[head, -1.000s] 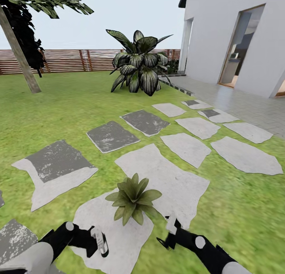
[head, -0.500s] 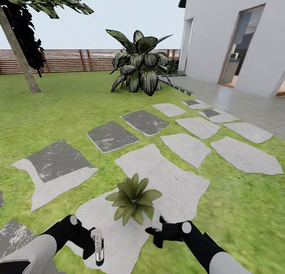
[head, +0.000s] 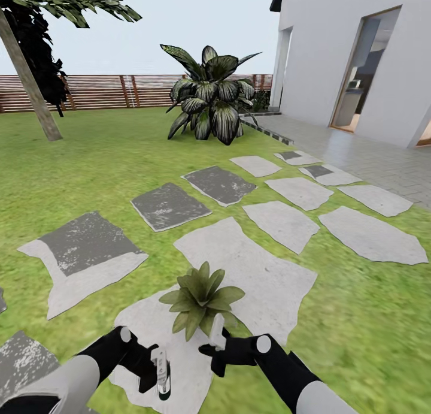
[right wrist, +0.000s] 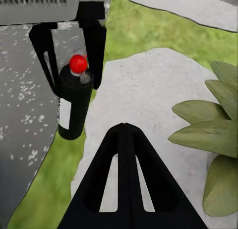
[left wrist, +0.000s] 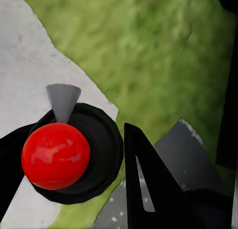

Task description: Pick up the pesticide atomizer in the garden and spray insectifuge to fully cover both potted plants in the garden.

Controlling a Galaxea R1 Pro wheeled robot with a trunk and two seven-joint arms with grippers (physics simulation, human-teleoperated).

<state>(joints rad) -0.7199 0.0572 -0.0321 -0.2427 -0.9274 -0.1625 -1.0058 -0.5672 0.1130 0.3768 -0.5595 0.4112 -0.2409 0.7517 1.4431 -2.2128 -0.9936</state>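
One potted plant (head: pixel 200 299), a small rosette of pointed green leaves, stands on a pale stepping stone (head: pixel 257 270) in the garden lawn; its leaves hide the pot. Just left of and nearer than it, my left gripper (head: pixel 159 371) is shut on the pesticide atomizer (head: pixel 163 377). In the right wrist view the atomizer (right wrist: pixel 73 106) is a dark bottle with a white label and red top, upright between the left fingers (right wrist: pixel 96 45). The red top (left wrist: pixel 55 155) looms large in the left wrist view. My right gripper (head: pixel 216 341) is shut and empty at the plant's near edge, the leaves (right wrist: pixel 208 134) beside it.
A huge dark white-streaked bush (head: pixel 211 96) stands far ahead by the slatted fence (head: pixel 96 91). A tree trunk (head: pixel 27 78) rises at far left. The white house wall (head: pixel 341 54) and paved terrace (head: pixel 371 156) lie to the right. Several stepping stones cross the grass.
Both arms have drawn toward the middle. The right gripper slid left up to the plant's near side. The left gripper moved right with the atomizer still in it.
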